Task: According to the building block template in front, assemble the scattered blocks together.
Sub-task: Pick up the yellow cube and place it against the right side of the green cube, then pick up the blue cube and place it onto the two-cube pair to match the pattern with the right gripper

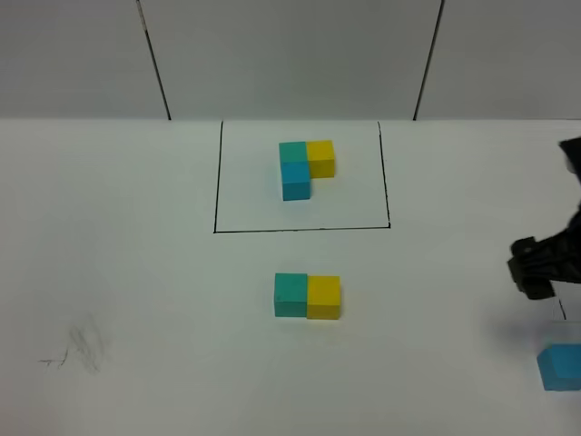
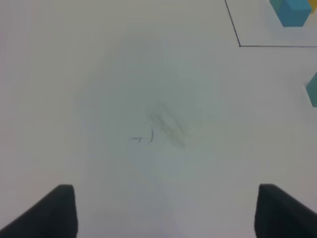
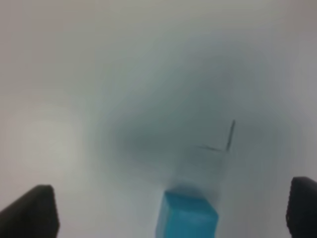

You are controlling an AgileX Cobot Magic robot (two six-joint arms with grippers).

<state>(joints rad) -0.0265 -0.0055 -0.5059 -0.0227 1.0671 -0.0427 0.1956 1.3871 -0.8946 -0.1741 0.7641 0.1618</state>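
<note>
The building block template (image 1: pixel 300 165), a teal, yellow and sky-blue L of cubes, sits inside a black drawn rectangle at the back. In front of it, a loose teal cube (image 1: pixel 290 294) and a yellow cube (image 1: pixel 324 297) stand side by side, touching. The loose sky-blue cube (image 1: pixel 560 366) lies alone at the right edge. My right gripper (image 1: pixel 534 268) hovers just behind it. In the right wrist view that gripper (image 3: pixel 166 212) is open, with the sky-blue cube (image 3: pixel 187 217) between its wide fingers and touching neither. My left gripper (image 2: pixel 166 213) is open over bare table.
A faint pencil smudge (image 1: pixel 82 350) marks the white table at the front left, also seen under the left gripper as a smudge (image 2: pixel 166 126). A small drawn corner mark (image 3: pixel 225 141) lies beyond the sky-blue cube. A panelled wall stands behind the table.
</note>
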